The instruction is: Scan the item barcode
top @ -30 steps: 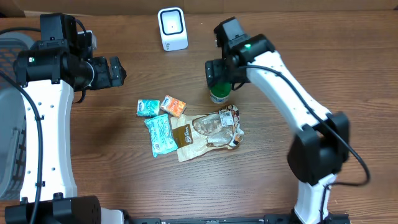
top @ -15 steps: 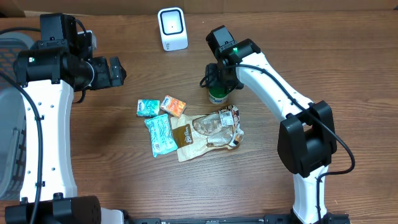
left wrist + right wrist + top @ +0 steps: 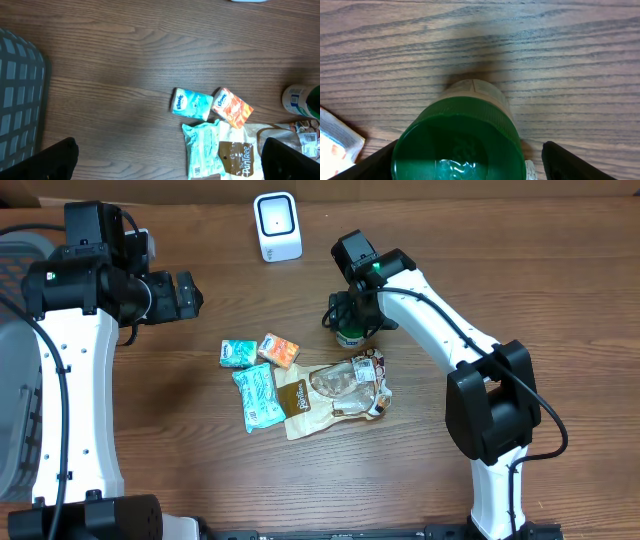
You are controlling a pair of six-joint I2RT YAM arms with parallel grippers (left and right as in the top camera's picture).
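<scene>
1. Overhead view. The scanner (image 3: 277, 225) stood at the far edge of the table (image 3: 520, 270). The bottle (image 3: 350, 335), green-capped and upright, stood near the scanner, to its right and on its near side. The right gripper (image 3: 349, 320) sat over the bottle. The left gripper (image 3: 186, 295) hung to the left of the scanner, its jaws spread wide and empty. A heap of packets (image 3: 300, 390) lay on the near side of the scanner, just beside the bottle.
2. Left wrist view. The left fingers (image 3: 55, 160) showed at the lower corners, far apart, with nothing gripped. A blue tissue pack (image 3: 191, 104) and an orange pack (image 3: 232, 106) lay side by side, below the sliver of scanner at the top edge. A grey basket (image 3: 20, 100) lay at the left edge.
3. Right wrist view. The green cap sat between the right fingers (image 3: 560, 167). The jaws were wide, and bare table showed between the cap and one finger, so the bottle was not clamped.
</scene>
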